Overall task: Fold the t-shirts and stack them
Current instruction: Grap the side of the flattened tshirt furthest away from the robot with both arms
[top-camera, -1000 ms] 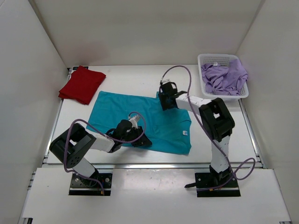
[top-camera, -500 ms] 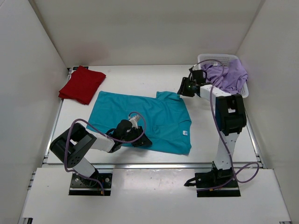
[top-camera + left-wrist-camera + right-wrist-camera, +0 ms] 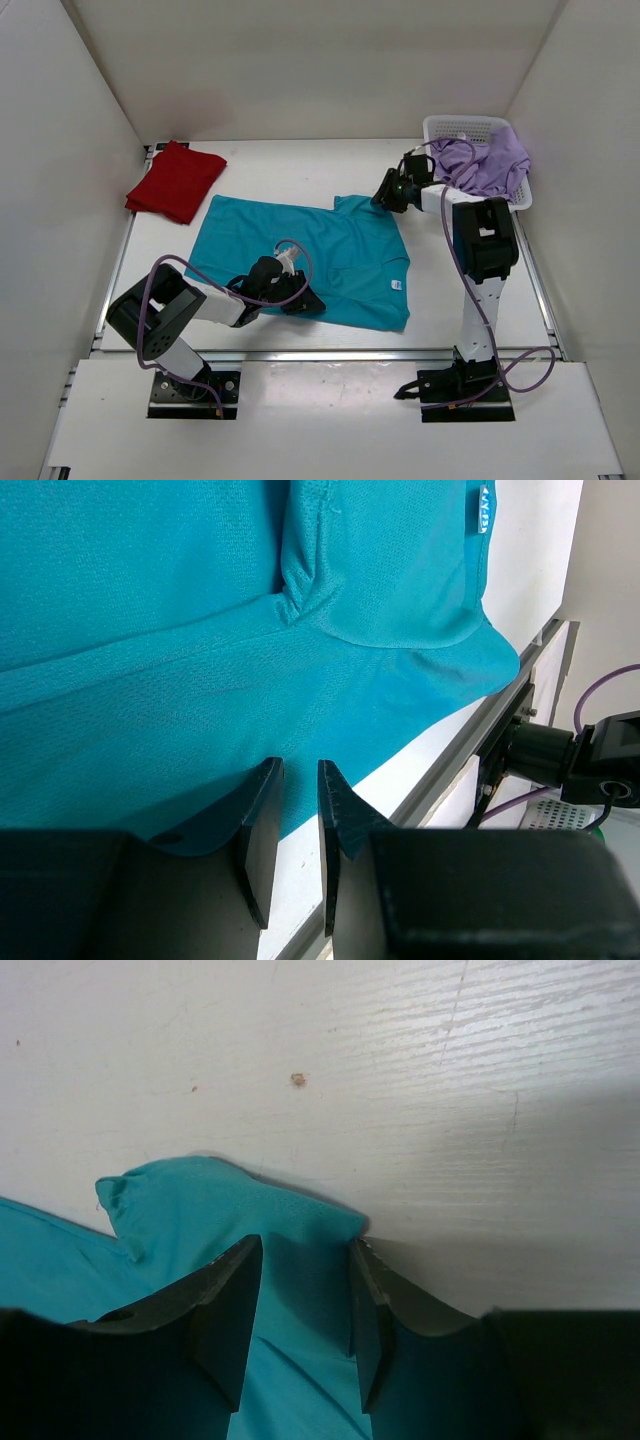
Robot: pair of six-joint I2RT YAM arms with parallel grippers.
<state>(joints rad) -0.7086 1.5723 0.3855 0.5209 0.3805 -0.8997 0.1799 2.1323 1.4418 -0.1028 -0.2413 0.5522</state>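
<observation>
The teal t-shirt (image 3: 330, 250) lies spread flat mid-table. It fills the left wrist view (image 3: 200, 630), and one sleeve corner shows in the right wrist view (image 3: 240, 1205). My left gripper (image 3: 305, 300) (image 3: 298, 765) rests low on the shirt's near hem. Its jaws are only narrowly apart, with flat fabric and bare table showing between them. My right gripper (image 3: 383, 196) (image 3: 300, 1245) is open and straddles the far-right sleeve corner. The red t-shirt (image 3: 177, 180) lies folded at the back left. The lavender t-shirt (image 3: 485, 165) is bunched in the basket.
The white mesh basket (image 3: 455, 122) stands at the back right corner, beside my right arm. White walls close in the table on three sides. A metal rail (image 3: 470, 750) runs along the table's near edge, close to my left gripper.
My right gripper left the teal shirt's far edge and swung right toward the basket, uncovering the sleeve. It then came back slightly onto the sleeve corner. My left arm has not moved.
</observation>
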